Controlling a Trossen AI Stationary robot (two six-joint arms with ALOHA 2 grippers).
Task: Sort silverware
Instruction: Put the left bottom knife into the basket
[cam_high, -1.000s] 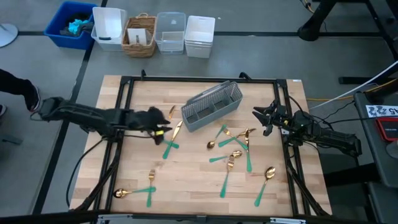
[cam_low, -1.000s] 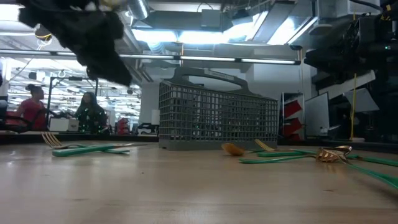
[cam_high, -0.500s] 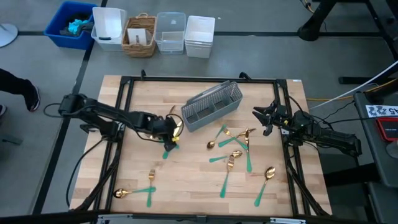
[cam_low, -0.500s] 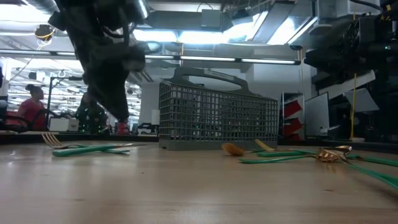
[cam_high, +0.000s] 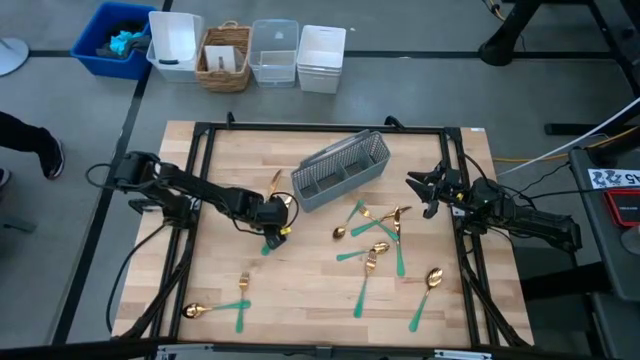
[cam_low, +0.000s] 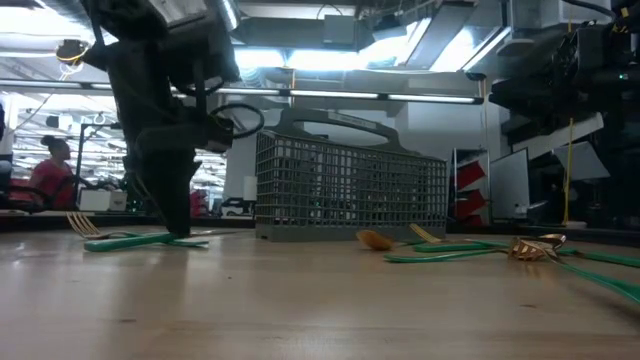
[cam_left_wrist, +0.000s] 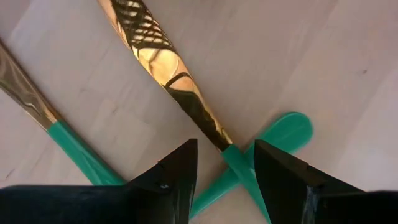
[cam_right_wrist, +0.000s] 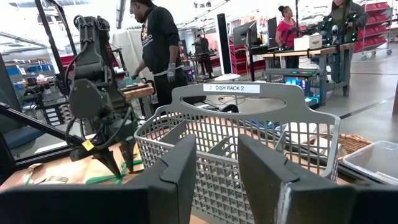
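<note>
On the pale wooden counter (cam_high: 300, 290), the left gripper (cam_high: 272, 228) points down near the middle-left, its dark fingers (cam_left_wrist: 180, 171) spread apart and straddling the teal-green neck of a gold-bladed knife (cam_left_wrist: 168, 68) without closing on it. In the left wrist view, this knife lies crossed over the teal handle of a second piece (cam_left_wrist: 273, 134), and a third gold-and-teal piece (cam_left_wrist: 37, 112) lies beside them; what kind those two are cannot be told there. The low view shows the fingertips down at the counter surface among these teal handles, next to a gold fork (cam_low: 85, 225).

Toward the near-left corner lie a gold spoon with a teal handle (cam_high: 205, 309) and a small gold-and-teal fork (cam_high: 243, 295), crossing each other.

Just right of the left gripper, toward the far side of the counter, stands the grey wire-mesh rectangular caddy (cam_high: 342, 169), set at an angle, with a label on its handle in the right wrist view.

Right of centre, the rest of the gold-and-teal silverware (cam_high: 375, 245) lies scattered in a loose cluster: spoons and forks overlapping, one fork (cam_high: 365, 280) pointing toward the near edge, and a lone spoon (cam_high: 427, 292) further right.

The right gripper (cam_high: 425, 190) hovers at the right edge of the counter, well apart from the caddy it faces, its fingers (cam_right_wrist: 180, 168) parted and empty.

Beyond the counter, a person in dark clothing (cam_right_wrist: 155, 50) stands at a bench.
</note>
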